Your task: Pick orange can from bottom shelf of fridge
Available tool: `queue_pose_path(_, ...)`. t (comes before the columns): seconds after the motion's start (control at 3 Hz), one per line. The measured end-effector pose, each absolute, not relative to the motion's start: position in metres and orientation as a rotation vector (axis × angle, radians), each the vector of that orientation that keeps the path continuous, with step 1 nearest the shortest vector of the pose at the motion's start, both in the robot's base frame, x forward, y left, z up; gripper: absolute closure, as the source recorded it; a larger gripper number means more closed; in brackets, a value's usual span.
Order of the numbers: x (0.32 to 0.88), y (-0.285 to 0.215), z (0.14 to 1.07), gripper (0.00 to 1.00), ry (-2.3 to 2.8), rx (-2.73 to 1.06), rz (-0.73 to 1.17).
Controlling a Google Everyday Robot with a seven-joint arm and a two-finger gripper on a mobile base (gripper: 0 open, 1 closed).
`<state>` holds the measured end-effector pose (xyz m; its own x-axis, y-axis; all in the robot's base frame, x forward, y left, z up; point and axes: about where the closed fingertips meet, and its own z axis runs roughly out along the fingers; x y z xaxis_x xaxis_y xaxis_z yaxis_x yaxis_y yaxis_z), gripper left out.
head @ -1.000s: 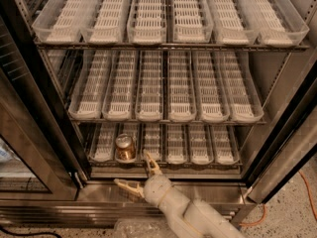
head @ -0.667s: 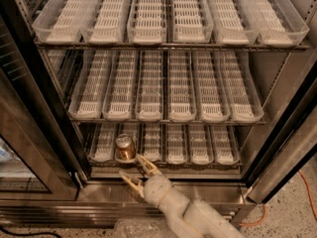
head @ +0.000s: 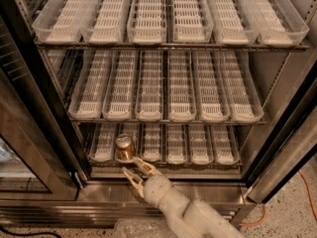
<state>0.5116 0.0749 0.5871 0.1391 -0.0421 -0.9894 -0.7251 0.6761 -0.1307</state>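
The orange can [head: 124,147] stands upright at the front of the second tray from the left on the bottom shelf [head: 163,145] of the fridge [head: 163,48]. It has a coppery body and a shiny silver top. My gripper [head: 136,171] is just below and slightly right of the can, at the front lip of the shelf. Its two tan fingers [head: 144,165] are spread open and point up-left toward the can, without touching it. The pale arm [head: 193,217] runs down to the lower right.
Two brighter racks [head: 168,83] of empty white slotted trays sit above. The open glass door [head: 29,148] stands at the left. The dark door frame [head: 282,143] is at the right. A ribbed steel base [head: 99,202] lies below, and an orange cable [head: 307,192] lies on the floor.
My gripper has stayed about where it was, and its fingers have narrowed somewhat while staying open. The can has not moved.
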Motion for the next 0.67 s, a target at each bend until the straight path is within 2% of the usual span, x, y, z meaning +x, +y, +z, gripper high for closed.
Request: queue_pose_path(0.67, 0.5199, 0.0792, 0.5820, 0.23, 1.381, -0.695, 0.566)
